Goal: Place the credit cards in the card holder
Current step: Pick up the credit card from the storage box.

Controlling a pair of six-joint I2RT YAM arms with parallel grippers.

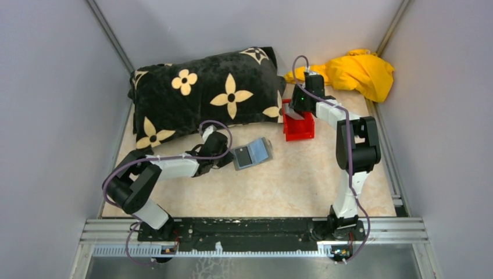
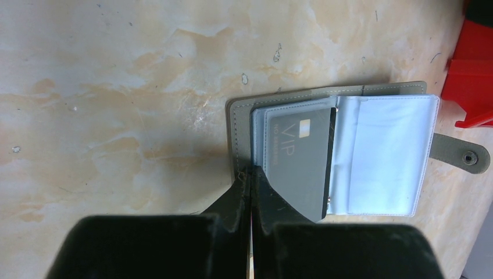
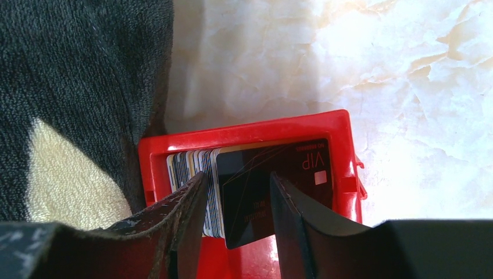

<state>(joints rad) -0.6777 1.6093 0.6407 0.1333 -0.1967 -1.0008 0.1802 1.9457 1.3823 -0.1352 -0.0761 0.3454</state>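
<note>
The grey card holder (image 1: 252,153) lies open in the middle of the table. In the left wrist view the card holder (image 2: 381,157) shows pale blue clear sleeves, a snap tab at the right, and a grey VIP card (image 2: 302,160) sitting in a left sleeve. My left gripper (image 2: 251,172) is shut on the holder's left cover edge; it also shows in the top view (image 1: 228,158). The credit cards (image 3: 192,165) stand stacked in the red bin (image 3: 244,131). My right gripper (image 3: 238,175) is open inside the bin, and a dark VIP card (image 3: 250,186) leans between its fingers.
A black pillow with cream flowers (image 1: 203,96) lies along the back, touching the red bin (image 1: 299,127). A yellow cloth (image 1: 357,72) is bunched in the back right corner. Grey walls close in both sides.
</note>
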